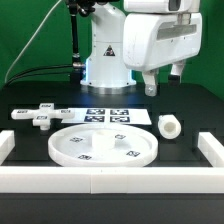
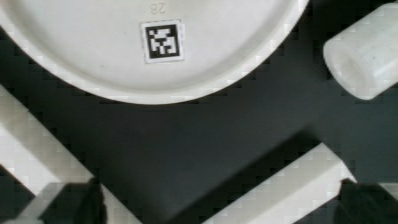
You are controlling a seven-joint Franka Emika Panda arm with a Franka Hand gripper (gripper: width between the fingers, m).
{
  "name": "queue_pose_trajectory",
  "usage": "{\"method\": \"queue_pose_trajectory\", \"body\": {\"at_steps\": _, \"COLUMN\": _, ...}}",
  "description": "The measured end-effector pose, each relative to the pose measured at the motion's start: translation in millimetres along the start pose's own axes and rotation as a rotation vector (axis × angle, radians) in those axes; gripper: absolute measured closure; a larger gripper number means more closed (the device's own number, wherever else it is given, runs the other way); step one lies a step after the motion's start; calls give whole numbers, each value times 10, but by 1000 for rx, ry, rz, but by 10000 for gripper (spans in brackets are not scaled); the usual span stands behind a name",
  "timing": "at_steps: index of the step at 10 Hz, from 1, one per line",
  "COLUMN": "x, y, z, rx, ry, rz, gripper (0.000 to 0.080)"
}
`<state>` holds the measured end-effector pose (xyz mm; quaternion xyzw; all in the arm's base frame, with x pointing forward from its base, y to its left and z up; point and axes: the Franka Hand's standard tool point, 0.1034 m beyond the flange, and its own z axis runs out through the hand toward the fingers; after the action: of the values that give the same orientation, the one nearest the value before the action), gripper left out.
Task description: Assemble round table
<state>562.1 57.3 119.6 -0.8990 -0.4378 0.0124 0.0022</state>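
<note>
Up in the upper right of the exterior view, the fingers hang spread and empty, clear of the bench. The post sits almost straight below them, seemingly on its side, with the disc lower center and the cross piece far left. Little readable writing, mostly square tags.

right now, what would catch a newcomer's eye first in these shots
The large white rimmed disc lies flat on the black table, front and centre in the exterior view. The open tool hangs empty above the table. The cross-shaped piece lies loose at that view's left, the short post at its right.
</note>
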Motion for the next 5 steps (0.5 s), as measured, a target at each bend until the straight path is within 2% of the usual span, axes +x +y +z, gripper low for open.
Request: {"method": "queue_pose_trajectory", "body": {"at_steps": 5, "x": -11, "y": 6, "z": 8, "rx": 0, "ry": 0, "rz": -2, "gripper": 150}}
